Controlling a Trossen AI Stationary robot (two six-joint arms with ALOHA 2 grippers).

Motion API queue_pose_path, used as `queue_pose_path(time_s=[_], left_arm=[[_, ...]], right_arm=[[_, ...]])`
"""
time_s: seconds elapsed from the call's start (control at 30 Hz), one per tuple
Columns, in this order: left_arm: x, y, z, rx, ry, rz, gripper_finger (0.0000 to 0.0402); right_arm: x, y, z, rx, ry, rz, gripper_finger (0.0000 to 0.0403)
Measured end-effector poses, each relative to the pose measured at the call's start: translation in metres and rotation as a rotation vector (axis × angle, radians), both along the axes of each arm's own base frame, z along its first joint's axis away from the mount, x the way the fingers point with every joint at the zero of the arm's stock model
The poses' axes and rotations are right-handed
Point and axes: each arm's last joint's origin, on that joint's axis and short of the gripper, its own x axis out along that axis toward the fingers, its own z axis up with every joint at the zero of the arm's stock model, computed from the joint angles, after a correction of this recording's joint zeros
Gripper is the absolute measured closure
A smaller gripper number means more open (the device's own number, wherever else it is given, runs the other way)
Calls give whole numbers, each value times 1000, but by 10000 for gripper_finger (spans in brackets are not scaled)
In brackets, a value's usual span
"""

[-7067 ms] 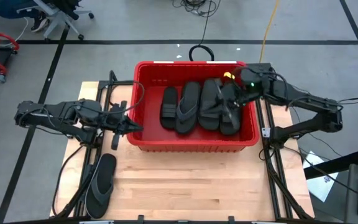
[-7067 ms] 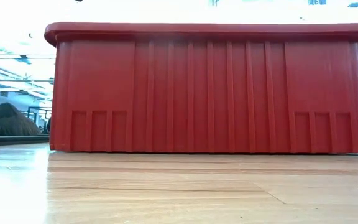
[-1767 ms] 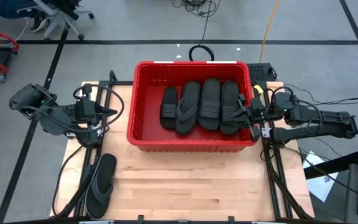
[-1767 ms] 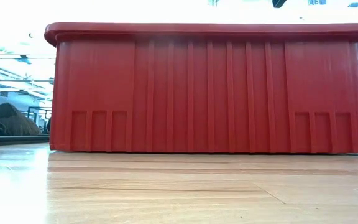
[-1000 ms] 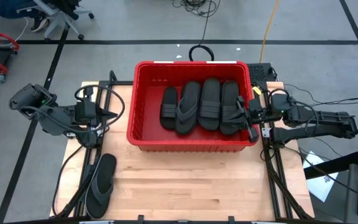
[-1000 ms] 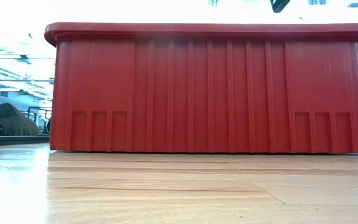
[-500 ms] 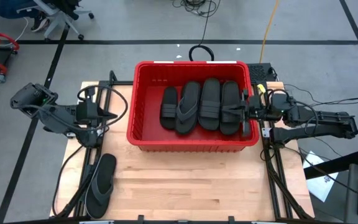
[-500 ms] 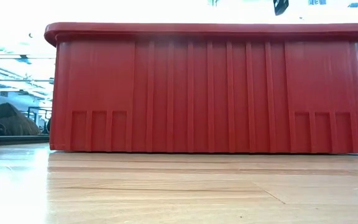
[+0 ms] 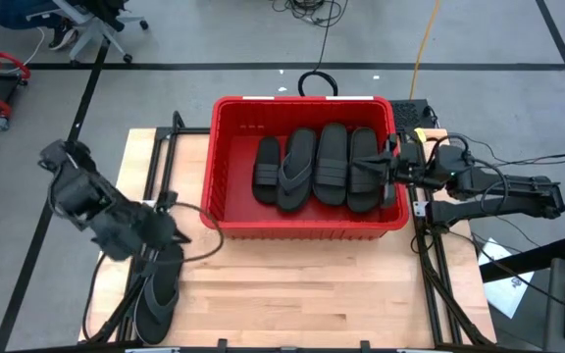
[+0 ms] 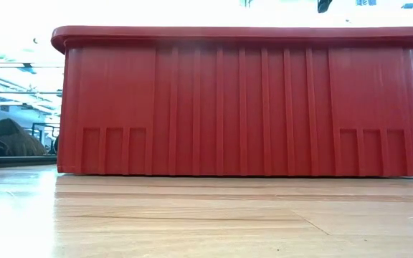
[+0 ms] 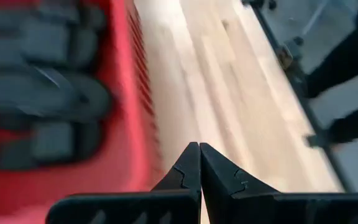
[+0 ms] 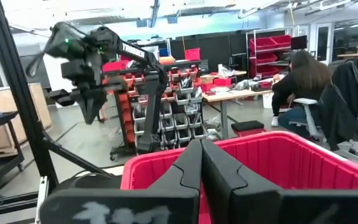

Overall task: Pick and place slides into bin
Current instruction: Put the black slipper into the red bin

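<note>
The red bin (image 9: 226, 211) stands at the table's middle and far side, with several black slides (image 9: 332, 162) lying side by side on its floor. One more thong-strap slide (image 9: 157, 294) lies flat on the table at the near left. My left gripper (image 9: 179, 235) hangs shut high above that slide's far end, left of the bin's near left corner; its shut fingers (image 11: 199, 149) point down at bare wood beside the bin's wall (image 11: 124, 93). My right gripper (image 9: 387, 170) is shut over the bin's right rim, pointing about level across the bin (image 12: 291, 155).
Black rails and cables run along both table sides (image 9: 150, 167). Bare wood lies between the bin and the near edge (image 9: 302, 284). In the low view the bin's near wall (image 10: 242, 100) fills the picture. A person sits at a desk in the room beyond (image 12: 303, 81).
My left gripper has swung from the table's left side toward the near edge, tipping more steeply downward, and now hangs over the far end of the slide on the table. My right gripper has stayed at the bin's right rim and turned at the wrist.
</note>
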Motion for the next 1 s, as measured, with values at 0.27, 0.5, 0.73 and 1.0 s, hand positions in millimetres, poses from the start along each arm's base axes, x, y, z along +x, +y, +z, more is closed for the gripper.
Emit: queue_pose_path(time_s=[0.27,0.5,0.73,1.0], left_arm=[[-22,-28,-41,-217,109,63,401],[-27,-39,-87,-352,306,236,389],[-29,-47,-133,-527,605,409,324],[-15,-62,-176,-797,665,372,218]], right_arm=[[0,0,-1,18,4,3,403],[0,0,-1,11,6,3,403],[0,0,-4,14,42,4,403],[1,0,-11,26,112,6,403]])
